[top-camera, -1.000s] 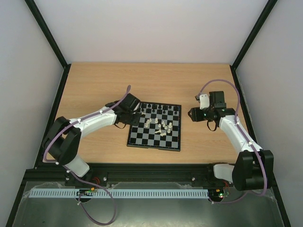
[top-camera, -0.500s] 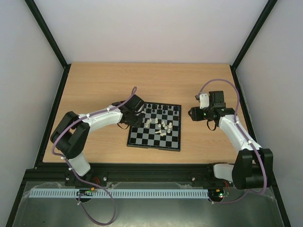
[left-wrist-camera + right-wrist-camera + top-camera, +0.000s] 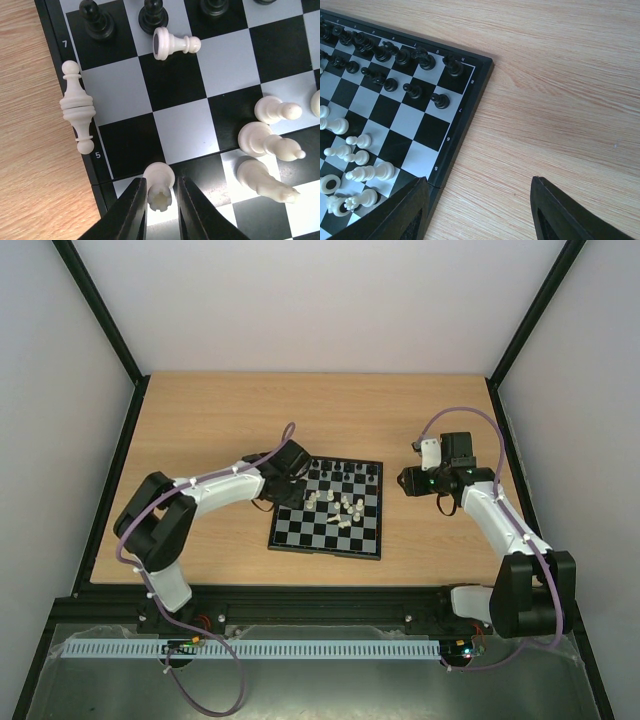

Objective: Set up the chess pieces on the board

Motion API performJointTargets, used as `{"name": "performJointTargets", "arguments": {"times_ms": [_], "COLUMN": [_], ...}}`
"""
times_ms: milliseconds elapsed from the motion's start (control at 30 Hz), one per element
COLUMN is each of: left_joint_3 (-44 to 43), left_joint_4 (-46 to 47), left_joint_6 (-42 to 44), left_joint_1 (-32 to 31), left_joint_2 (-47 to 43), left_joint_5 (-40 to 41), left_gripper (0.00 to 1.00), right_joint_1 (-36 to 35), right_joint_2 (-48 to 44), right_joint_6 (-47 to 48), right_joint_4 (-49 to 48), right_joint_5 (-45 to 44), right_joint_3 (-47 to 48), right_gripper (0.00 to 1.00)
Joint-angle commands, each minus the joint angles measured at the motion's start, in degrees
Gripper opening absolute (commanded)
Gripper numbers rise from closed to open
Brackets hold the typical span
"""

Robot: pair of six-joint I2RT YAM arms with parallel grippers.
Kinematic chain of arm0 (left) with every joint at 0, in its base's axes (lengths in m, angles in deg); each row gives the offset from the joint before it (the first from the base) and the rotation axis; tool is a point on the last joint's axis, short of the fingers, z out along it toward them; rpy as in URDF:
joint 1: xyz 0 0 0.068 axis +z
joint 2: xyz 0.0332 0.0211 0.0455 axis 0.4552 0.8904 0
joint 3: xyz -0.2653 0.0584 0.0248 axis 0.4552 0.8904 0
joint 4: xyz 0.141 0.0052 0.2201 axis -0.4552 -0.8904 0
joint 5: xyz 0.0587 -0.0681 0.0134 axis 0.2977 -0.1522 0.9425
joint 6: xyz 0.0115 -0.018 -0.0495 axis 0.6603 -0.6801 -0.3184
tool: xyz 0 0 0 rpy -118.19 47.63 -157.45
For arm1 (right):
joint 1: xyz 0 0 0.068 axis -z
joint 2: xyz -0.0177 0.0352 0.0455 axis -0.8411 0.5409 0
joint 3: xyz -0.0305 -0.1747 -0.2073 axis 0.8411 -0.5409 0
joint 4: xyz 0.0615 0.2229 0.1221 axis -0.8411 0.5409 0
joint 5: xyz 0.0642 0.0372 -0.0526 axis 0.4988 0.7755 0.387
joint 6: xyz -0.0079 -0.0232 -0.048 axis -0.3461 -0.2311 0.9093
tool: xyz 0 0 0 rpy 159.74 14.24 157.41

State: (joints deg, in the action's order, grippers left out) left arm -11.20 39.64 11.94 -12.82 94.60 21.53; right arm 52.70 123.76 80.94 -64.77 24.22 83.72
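Tabletop (image 3: 200,420): the board (image 3: 322,548) lies near its middle. The left gripper (image 3: 161,202) is over the board's left edge, jaws set narrow and pinching a cream-white rook (image 3: 159,181) just inside the rim. The rook's crenellated end points back toward the wrist, so its long axis seems to run along the fingers. The right gripper (image 3: 480,210) hangs wide open and empty off the board's right edge, well apart. This piece looks like the left arm's job.
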Motion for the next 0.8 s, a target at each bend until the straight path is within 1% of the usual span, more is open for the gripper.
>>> {"name": "performJointTargets", "arguments": {"times_ms": [0, 100, 200, 367, 567, 667, 767], "left_joint_3": [-1.31, -1.36, -1.65, -0.35, 5.13, 7.96, 9.31], "left_joint_4": [-2.27, -2.49, -3.47, -7.55, -12.81, -14.65, -15.42], "left_joint_6": [0.39, 0.39, 0.31, 0.49, -0.94, -2.11, -3.69], "left_joint_1": [-0.61, -0.84, -1.24, -3.25, -7.30, -10.13, -11.93], "left_joint_2": [1.00, 0.64, -1.08, -8.56, -18.13, -21.12, -21.84], "left_joint_5": [1.90, 2.50, 3.23, 3.03, -0.67, -1.69, -2.10], "left_gripper": [0.19, 0.13, 0.12, 0.11, 0.12, 0.13, 0.14], "right_joint_1": [0.09, 0.06, 0.07, 0.07, 0.02, 0.07, 0.06], "right_joint_2": [0.58, 0.56, 0.59, 0.55, 1.10, 1.57, 2.20], "right_joint_6": [0.57, 0.57, 0.57, 0.57, 0.57, 0.66, 0.66], "right_joint_4": [0.23, 0.28, 0.26, 0.25, 0.26, 0.28, 0.34], "right_joint_5": [-0.05, -0.07, -0.11, 0.03, 0.24, 0.29, 0.29], "right_joint_3": [-0.50, -0.53, -0.56, -0.57, -0.39, -0.26, -0.17], "right_gripper": [0.56, 0.56, 0.57, 0.57, 0.57, 0.57, 0.56]}}
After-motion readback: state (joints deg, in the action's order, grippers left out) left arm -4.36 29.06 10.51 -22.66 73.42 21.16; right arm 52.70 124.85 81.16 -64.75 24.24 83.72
